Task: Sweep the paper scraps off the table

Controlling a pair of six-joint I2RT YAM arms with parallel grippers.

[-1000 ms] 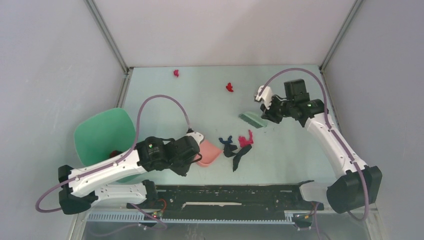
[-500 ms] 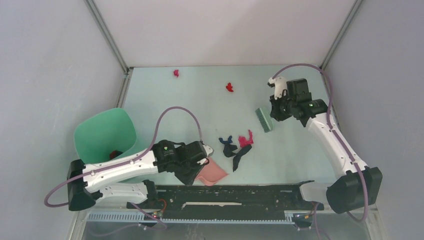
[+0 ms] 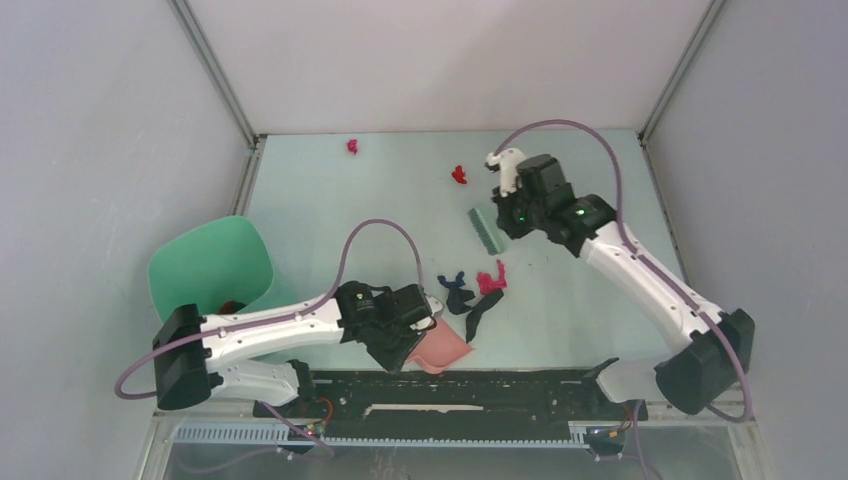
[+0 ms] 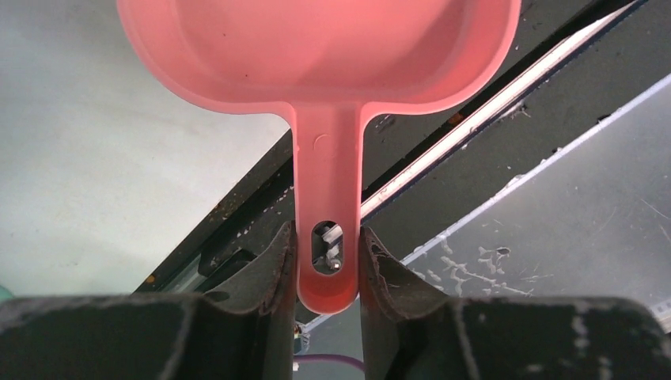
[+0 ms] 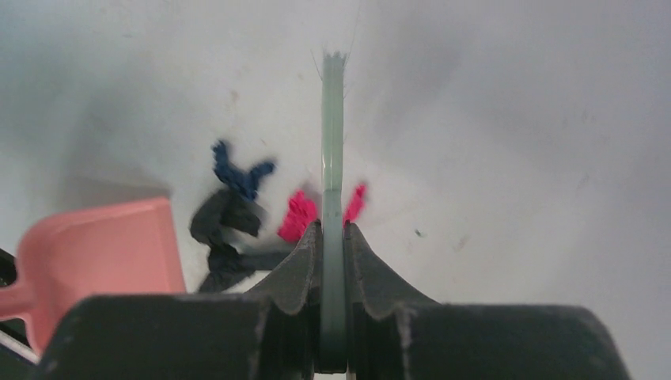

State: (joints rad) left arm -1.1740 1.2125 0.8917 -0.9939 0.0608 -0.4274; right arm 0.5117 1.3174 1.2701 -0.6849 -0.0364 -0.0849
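Between right end effector clamping brush and left end effector clamping dustpan: paper scraps.

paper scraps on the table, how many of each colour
red scraps: 2
magenta-pink scrap: 1
dark blue scrap: 1
black scrap: 1, though it could be two pieces touching
total: 5 on the table
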